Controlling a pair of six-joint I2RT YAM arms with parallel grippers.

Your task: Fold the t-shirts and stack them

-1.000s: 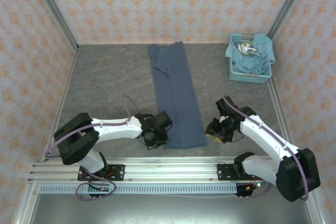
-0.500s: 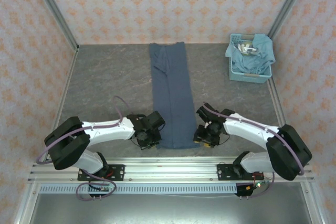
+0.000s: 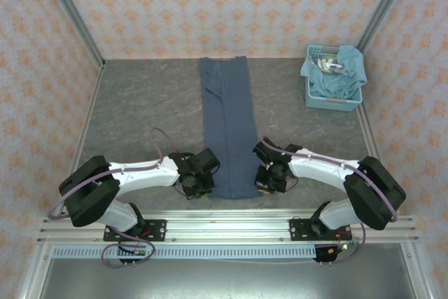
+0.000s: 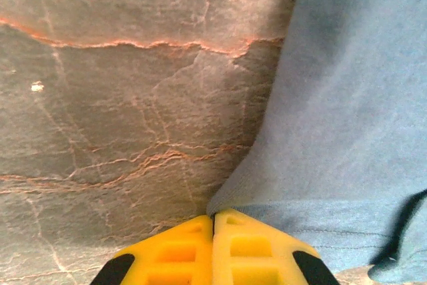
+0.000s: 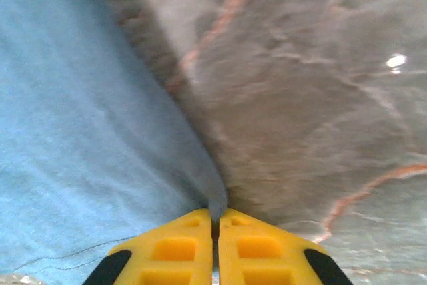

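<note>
Both arms lie low, reaching inward across the near table edge. Left gripper (image 4: 213,218) and right gripper (image 5: 215,213), jaws pressed together, pinch the slate-blue t-shirt (image 3: 227,124) at its near corners.

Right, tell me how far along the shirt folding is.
Done: the dark slate-blue t-shirt lies folded into a long narrow strip on the table. In hand: the left gripper and right gripper are each shut on a near corner of it, likely for the next fold. Left: the teal t-shirt sits crumpled in the basket, and nothing is stacked.
</note>
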